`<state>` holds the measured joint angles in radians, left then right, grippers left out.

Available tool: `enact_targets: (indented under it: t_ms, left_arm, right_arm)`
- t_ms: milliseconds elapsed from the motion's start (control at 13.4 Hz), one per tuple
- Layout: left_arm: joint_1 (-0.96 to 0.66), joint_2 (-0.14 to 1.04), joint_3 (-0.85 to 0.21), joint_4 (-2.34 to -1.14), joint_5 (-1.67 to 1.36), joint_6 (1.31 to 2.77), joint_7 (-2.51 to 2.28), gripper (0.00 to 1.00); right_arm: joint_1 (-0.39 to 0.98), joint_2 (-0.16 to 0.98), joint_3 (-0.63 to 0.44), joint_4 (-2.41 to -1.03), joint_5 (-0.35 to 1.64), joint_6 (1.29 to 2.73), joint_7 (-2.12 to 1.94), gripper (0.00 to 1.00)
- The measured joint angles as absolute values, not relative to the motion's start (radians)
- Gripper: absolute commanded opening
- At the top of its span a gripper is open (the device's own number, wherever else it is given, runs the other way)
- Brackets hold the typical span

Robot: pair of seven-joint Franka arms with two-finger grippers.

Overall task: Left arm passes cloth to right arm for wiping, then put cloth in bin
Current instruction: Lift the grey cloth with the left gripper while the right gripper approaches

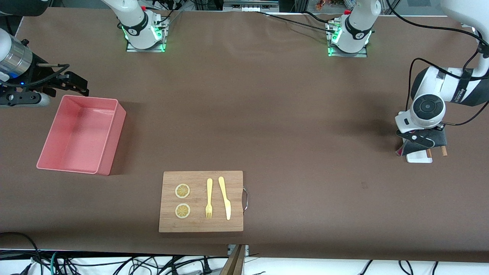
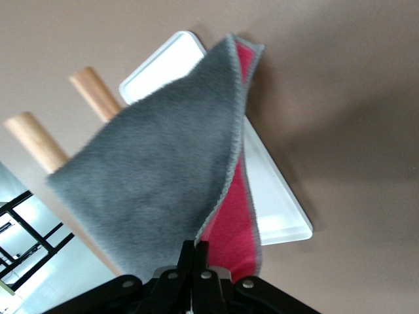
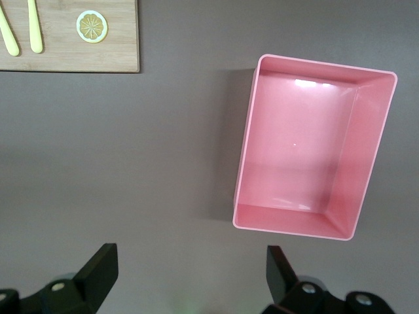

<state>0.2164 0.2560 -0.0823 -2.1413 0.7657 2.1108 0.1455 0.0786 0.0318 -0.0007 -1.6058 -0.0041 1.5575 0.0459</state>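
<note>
Cloth [image 2: 170,170], grey with a red-pink underside, hung draped over the wooden rods of a rack at the left arm's end of the table, one edge pinched between the pressed-together jaws of the left gripper [image 2: 194,252]. Well apart from that rack, the right gripper [image 3: 190,275] waited beside the pink bin [image 3: 308,147], jaws spread wide.

Even overhead light, soft shadows; glare inside the bin [image 3: 308,85]; the cloth [image 2: 163,170] looks slightly blurred.

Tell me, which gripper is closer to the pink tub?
The right gripper: it hangs open by the pink tub. The left gripper is at the table's other end, shut on the grey cloth.
</note>
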Motion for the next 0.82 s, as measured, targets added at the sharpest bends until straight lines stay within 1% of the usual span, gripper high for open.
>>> enact_targets:
  t_ms: [75, 224, 447, 671, 820]
  left_arm:
    - [0.217, 0.252, -0.093, -2.123, 0.76, 2.086, 0.146, 0.0]
    - [0.216, 0.244, -0.144, -2.056, 0.722, 1.983, 0.146, 0.0]
    - [0.209, 0.241, -0.238, -1.906, 0.624, 1.795, 0.146, 0.0]
    - [0.2, 0.244, -0.263, -1.775, 0.413, 1.673, 0.147, 0.0]
    - [0.199, 0.247, -0.263, -1.69, 0.268, 1.595, 0.148, 0.0]
  right_arm:
    - [0.079, 0.032, -0.001, -1.605, -0.004, 1.558, 0.046, 1.0]
    - [0.079, 0.032, 0.0, -1.603, -0.004, 1.571, 0.046, 1.0]
    - [0.08, 0.032, 0.006, -1.601, -0.004, 1.602, 0.046, 1.0]
    - [0.078, 0.049, 0.003, -1.601, -0.004, 1.603, 0.045, 1.0]
    - [0.078, 0.093, 0.003, -1.601, -0.004, 1.603, 0.043, 1.0]
